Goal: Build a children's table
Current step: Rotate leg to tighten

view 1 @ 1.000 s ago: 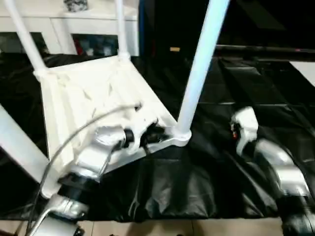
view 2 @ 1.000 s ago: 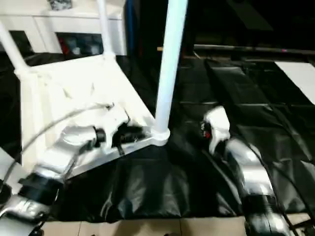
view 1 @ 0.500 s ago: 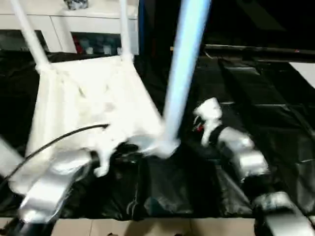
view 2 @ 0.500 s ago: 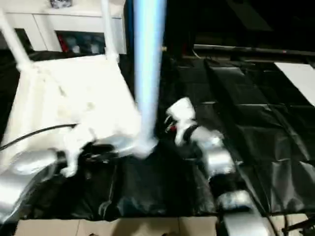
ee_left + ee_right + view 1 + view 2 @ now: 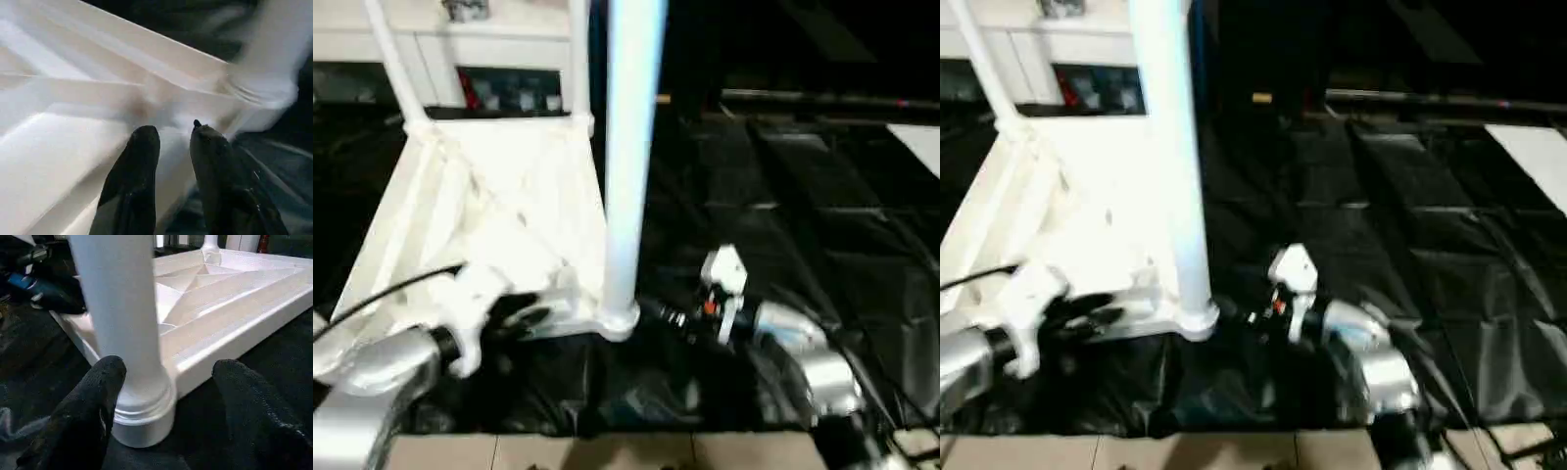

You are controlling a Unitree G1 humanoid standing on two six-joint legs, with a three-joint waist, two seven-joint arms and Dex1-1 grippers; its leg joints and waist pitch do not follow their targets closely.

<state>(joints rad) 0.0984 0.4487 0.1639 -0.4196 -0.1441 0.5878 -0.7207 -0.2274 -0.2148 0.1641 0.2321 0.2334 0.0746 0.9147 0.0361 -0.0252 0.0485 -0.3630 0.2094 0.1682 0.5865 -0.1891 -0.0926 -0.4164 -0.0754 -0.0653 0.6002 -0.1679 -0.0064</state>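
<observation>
White tabletop (image 5: 489,225) upside down on the black work table (image 5: 822,225), nearest leg (image 5: 628,147) upright in its corner socket, right gripper (image 5: 168,382) wide open around that leg's base, left gripper (image 5: 168,147) slightly parted at the tabletop's rim, no writing readable.

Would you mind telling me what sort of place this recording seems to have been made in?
Probably an indoor lab or workshop. The upturned white tabletop lies on a large work table under black sheeting, white cabinets stand behind it, and pale floor tiles show at the near edge.
</observation>
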